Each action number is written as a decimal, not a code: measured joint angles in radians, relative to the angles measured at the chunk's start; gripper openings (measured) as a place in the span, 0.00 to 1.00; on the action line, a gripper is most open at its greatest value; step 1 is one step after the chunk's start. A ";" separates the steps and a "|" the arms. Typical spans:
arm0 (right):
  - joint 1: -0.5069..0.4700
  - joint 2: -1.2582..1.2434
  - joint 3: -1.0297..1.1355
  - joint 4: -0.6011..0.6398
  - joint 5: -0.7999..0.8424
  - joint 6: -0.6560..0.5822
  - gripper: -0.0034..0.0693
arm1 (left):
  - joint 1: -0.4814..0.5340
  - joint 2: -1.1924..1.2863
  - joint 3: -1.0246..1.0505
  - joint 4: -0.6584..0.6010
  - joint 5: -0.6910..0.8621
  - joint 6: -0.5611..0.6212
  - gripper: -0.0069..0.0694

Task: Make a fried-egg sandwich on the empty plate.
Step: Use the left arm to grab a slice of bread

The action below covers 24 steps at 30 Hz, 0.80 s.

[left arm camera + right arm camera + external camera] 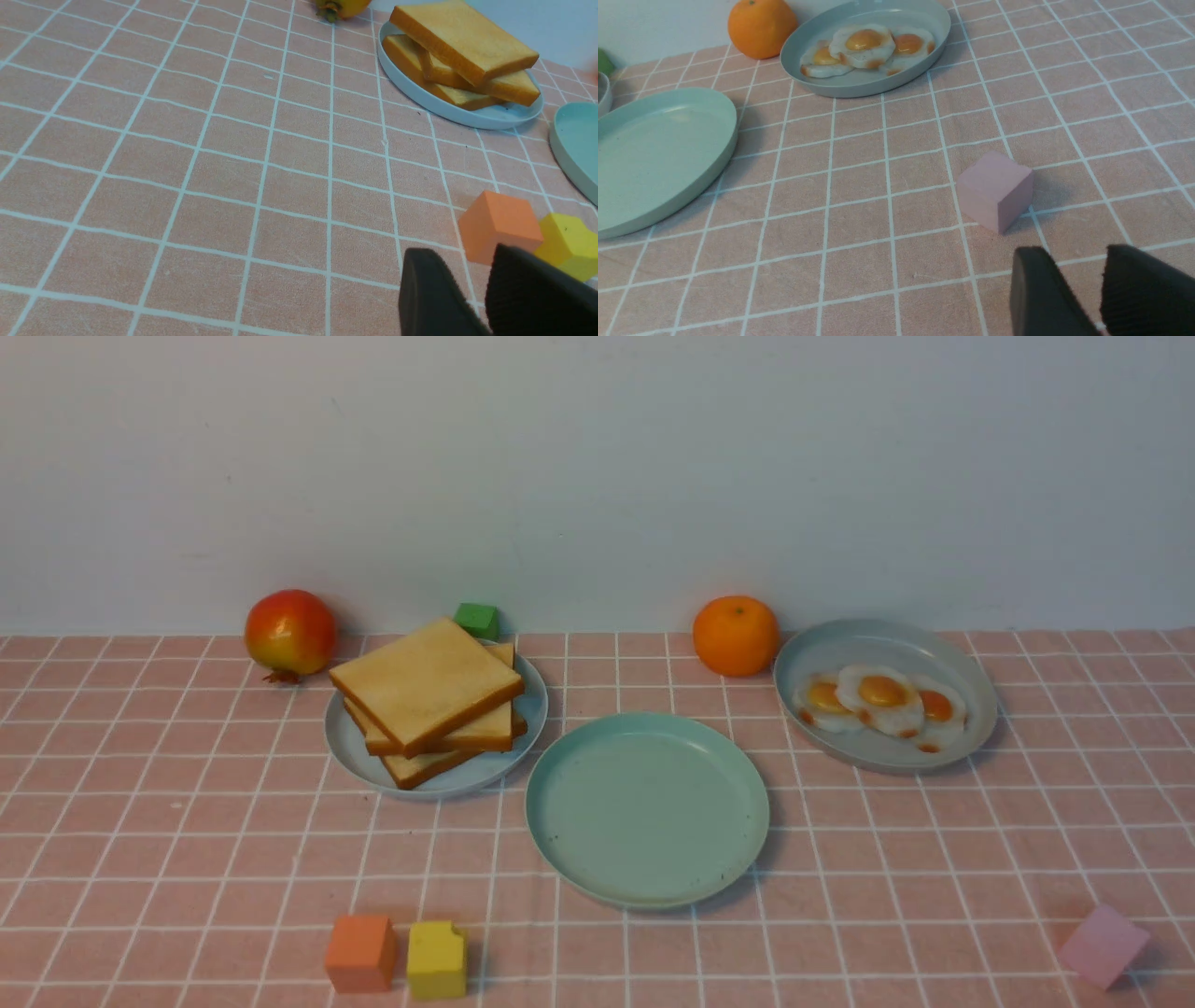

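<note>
Pink checked tablecloth (187,821) carries the layout: the empty plate (644,812) sits mid-frame, bare, with the toast stack (428,695) at its upper left and the fried eggs (882,702) at upper right, probably so each arm has one supply nearest. Both the left gripper (474,298) and the right gripper (1083,294) have their fingers slightly apart and hold nothing.

A pomegranate (290,633) sits far left on the pink checked surface (187,821), with a green block (476,619) and an orange (736,635) farther right along the wall. Up front, an orange cube (360,953) stands just beside a yellow block (437,959) (one corner notched); a pink cube (1103,945) lies well apart, right.
</note>
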State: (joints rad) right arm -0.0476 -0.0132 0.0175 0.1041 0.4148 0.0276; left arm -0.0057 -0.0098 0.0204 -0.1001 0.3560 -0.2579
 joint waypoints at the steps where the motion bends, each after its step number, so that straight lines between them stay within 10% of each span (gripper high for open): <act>1: 0.000 0.000 0.000 0.000 0.000 0.000 0.38 | 0.000 0.000 0.000 0.000 0.000 0.000 0.40; 24: 0.000 0.000 0.000 0.000 0.000 0.000 0.38 | 0.000 0.000 0.006 -0.114 -0.049 -0.071 0.40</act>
State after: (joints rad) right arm -0.0476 -0.0132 0.0175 0.1041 0.4148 0.0276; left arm -0.0057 -0.0098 0.0262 -0.2137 0.3068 -0.3293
